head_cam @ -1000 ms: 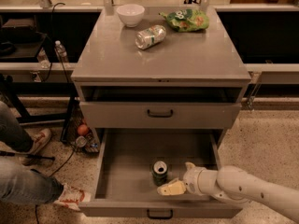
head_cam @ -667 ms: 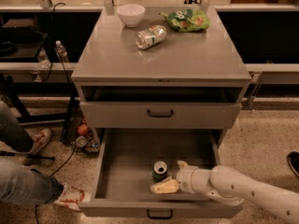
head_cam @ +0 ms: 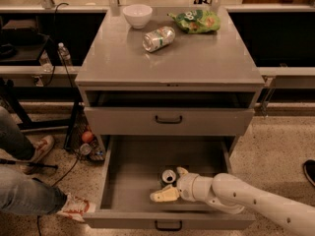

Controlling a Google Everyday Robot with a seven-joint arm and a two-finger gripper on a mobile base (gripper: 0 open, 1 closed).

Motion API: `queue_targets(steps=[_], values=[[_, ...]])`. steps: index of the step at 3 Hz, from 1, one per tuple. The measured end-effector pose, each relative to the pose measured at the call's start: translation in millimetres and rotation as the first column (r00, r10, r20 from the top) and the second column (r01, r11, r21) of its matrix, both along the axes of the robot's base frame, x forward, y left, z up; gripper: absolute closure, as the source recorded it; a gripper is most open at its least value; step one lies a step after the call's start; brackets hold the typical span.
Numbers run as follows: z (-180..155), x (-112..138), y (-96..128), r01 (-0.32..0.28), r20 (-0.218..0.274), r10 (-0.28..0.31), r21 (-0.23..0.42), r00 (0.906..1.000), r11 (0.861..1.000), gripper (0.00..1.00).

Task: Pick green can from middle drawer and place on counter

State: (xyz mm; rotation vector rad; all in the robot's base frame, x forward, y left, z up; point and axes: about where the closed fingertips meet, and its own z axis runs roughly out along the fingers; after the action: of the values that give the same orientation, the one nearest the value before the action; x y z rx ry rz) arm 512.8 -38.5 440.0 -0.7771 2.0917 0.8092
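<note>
Gripper [head_cam: 172, 183] sits in your pulled-out middle drawer [head_cam: 128, 181], below the front edge of the bench [head_cam: 172, 58], jaws spread either side of the upright green can [head_cam: 169, 176].

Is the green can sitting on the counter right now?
No, the green can stands inside the open middle drawer, with the gripper close beside it, not on the counter.

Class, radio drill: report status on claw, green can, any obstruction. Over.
Claw open, inside middle drawer. Green can upright on drawer floor, by the claw, not lifted. No obstruction seen.
</note>
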Motion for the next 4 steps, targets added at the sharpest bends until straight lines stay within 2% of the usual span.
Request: queue_targets(steps=[1,2,3,4], values=[[-7,6,12,-0.004,0.004,0.004,0.026,1.0000,1.000,0.16],[-15,10,21,-0.013,0.002,0.013,0.059,0.9999,0.998,0.46],[-18,10,23,-0.021,-0.001,0.021,0.083,0.9998,0.996,0.70],[-9,9,17,-0.029,0.024,0.026,0.090,0.9994,0.996,0.93]])
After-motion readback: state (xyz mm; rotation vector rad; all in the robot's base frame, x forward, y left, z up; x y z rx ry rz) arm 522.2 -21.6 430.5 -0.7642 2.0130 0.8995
